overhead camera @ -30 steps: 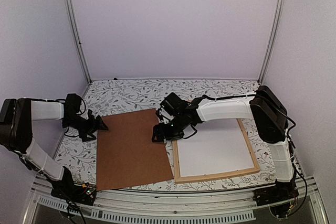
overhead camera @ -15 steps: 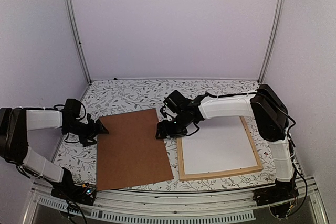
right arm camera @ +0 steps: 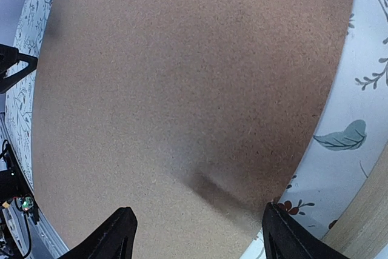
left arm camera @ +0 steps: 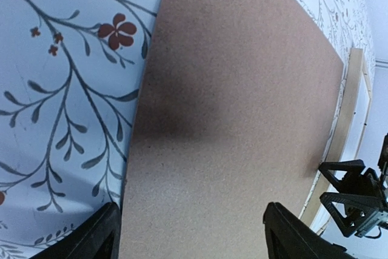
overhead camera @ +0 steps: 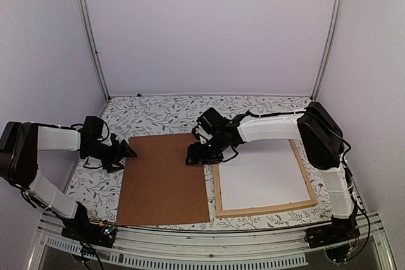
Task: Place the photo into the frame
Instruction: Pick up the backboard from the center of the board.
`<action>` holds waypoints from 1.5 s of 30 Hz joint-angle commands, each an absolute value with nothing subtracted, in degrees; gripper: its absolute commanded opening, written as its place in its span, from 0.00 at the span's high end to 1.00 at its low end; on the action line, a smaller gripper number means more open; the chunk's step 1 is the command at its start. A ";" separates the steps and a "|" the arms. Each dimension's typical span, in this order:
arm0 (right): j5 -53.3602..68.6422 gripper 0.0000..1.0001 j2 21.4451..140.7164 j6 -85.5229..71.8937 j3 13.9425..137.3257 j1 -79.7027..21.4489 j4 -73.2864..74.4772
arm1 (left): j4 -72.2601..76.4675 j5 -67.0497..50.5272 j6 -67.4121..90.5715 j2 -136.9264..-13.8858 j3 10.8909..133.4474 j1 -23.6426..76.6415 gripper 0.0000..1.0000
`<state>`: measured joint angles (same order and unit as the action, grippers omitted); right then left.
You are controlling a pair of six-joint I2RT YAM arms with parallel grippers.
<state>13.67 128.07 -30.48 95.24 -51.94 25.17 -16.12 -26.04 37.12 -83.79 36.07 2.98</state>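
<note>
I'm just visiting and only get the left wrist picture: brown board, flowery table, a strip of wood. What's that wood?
Observer: From above, it's one side of the frame, lying flat right of the brown board.
Operator: Anything in it?
Observer: A white surface fills it; no printed picture shows.
Operator: And that black thing in my corner?
Observer: The right tool, open, over the board's right edge near its far corner; its arm crosses above the frame's far end.

We reach our left arm (overhead camera: 57, 137) low and toward the right, the left gripper (overhead camera: 124, 151) with its jaws spread wide. Our right arm (overhead camera: 269, 129) stretches across to the left, the right gripper (overhead camera: 192, 156) angled downward, fingers likewise held well apart.
</note>
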 commanded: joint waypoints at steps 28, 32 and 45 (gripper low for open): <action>8.38 0.24 129.43 -34.17 94.01 -48.69 29.31 | -15.49 -24.73 35.89 -85.06 36.89 6.41 0.16; 10.64 0.24 130.37 -34.61 94.22 -49.05 27.46 | -15.21 -22.84 36.42 -84.59 35.22 6.94 0.16; 12.15 0.25 130.84 -35.85 93.60 -49.83 24.97 | -14.69 -16.42 39.35 -78.67 31.60 7.28 0.16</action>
